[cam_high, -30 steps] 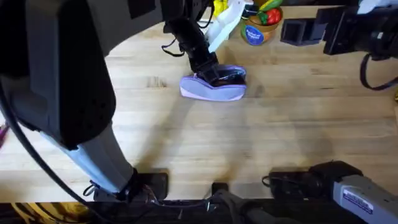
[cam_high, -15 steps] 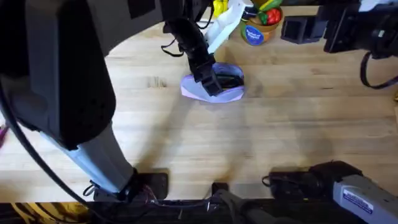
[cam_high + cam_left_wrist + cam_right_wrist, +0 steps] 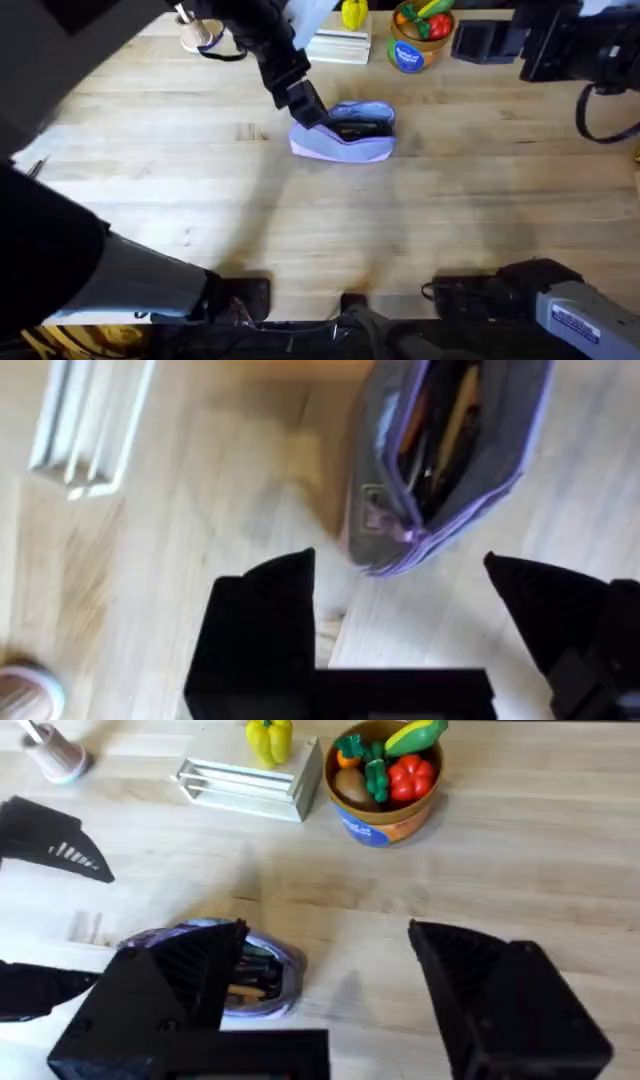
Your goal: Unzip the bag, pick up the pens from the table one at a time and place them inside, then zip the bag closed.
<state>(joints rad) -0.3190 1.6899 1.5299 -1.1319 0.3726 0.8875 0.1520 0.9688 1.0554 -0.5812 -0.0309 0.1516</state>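
Bag point(image 3: 345, 133) mid-table point(image 3: 300, 230), pens point(image 3: 440, 435) in it; my left pincer point(image 3: 312, 112) just left; fruit tub point(image 3: 412, 40) behind.

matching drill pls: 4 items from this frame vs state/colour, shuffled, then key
Items:
1. bag
2. left tool
3. toy fruit tub
4. yellow toy pepper

States:
A. on a white slatted crate at the table's far edge
B. open, just off the bag's zip end
C. lavender, unzipped, pens inside
D. blue-sided, holding red and green pieces

Pairs: 1-C, 2-B, 3-D, 4-A
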